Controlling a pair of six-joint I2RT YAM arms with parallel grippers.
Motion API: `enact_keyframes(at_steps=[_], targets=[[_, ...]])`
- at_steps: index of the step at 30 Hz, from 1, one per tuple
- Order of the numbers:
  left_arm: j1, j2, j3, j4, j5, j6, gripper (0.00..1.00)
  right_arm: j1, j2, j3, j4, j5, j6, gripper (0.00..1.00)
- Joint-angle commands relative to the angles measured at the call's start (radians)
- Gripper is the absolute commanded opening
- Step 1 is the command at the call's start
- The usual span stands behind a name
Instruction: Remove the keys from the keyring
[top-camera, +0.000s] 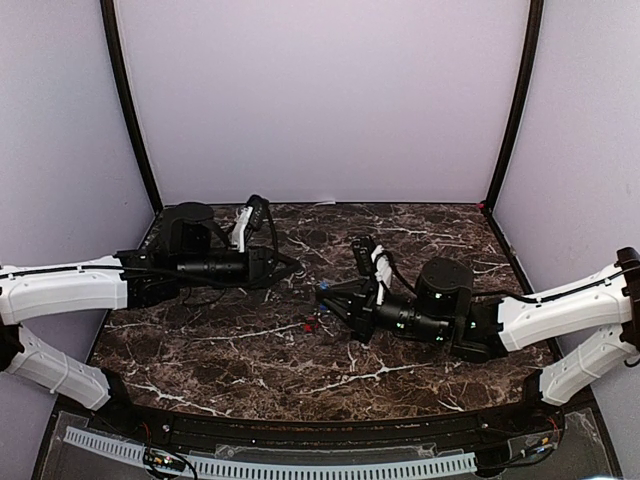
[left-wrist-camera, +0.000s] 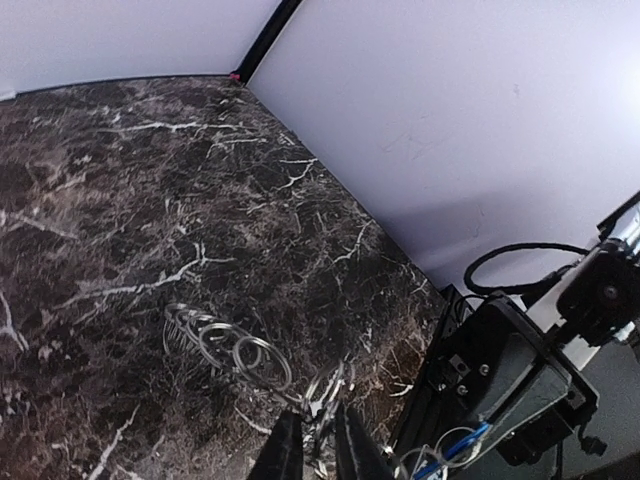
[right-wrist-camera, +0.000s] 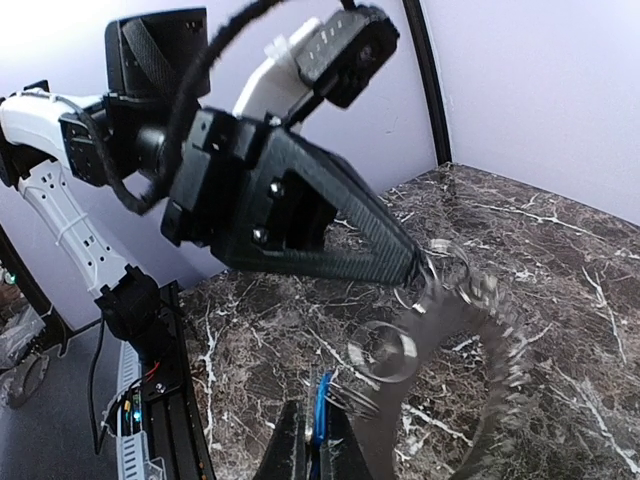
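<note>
Dark marble table (top-camera: 250, 350), pale walls on three sides. The left arm (top-camera: 60, 285) reaches in from the left edge and the right arm (top-camera: 560, 310) from the right. Their tips meet near the middle of the table, a bit toward the back.

Left gripper (right-wrist-camera: 413, 268) - seen from the right wrist, its long black fingers taper to a point right at the top of the keyring (right-wrist-camera: 490, 340). From its own wrist camera the two fingers stand close together with a narrow slit between them and a bit of wire loop showing in the slit. Cannot tell whether they actually pinch it.

Right gripper (right-wrist-camera: 315, 445) - fingers pressed together on the blue key (right-wrist-camera: 320, 405), with a thin blue strip showing between them.

The keyring is a grey toothed ring. It is blurred in the right wrist view, curving down from the left gripper's tip, to the right of the right gripper's fingers. In the left wrist view its teeth show faintly just ahead of the left fingers, over the marble. A few small round wire rings (left-wrist-camera: 240, 350) sit in a row along it, one of them between the two grippers.

Red key (top-camera: 310, 325) - a small red spot in the top view, just on the near side of the right gripper's tip and apart from the blue one. Too small to tell whether it lies on the table or hangs.
</note>
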Motion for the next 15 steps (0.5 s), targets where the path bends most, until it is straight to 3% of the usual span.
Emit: enact_keyframes(at_steps=[1, 10, 15], targets=[[0.008, -0.004, -0.065, -0.010, -0.021, 0.030, 0.24, 0.004, -0.025, 0.010, 0.113, 0.005, 0.029, 0.00], [0.008, -0.080, -0.172, -0.037, -0.179, 0.003, 0.52, 0.004, -0.006, 0.002, 0.126, -0.012, 0.053, 0.00], [0.008, -0.170, -0.230, -0.003, -0.115, 0.036, 0.52, 0.004, 0.002, -0.001, 0.133, -0.031, 0.056, 0.00]])
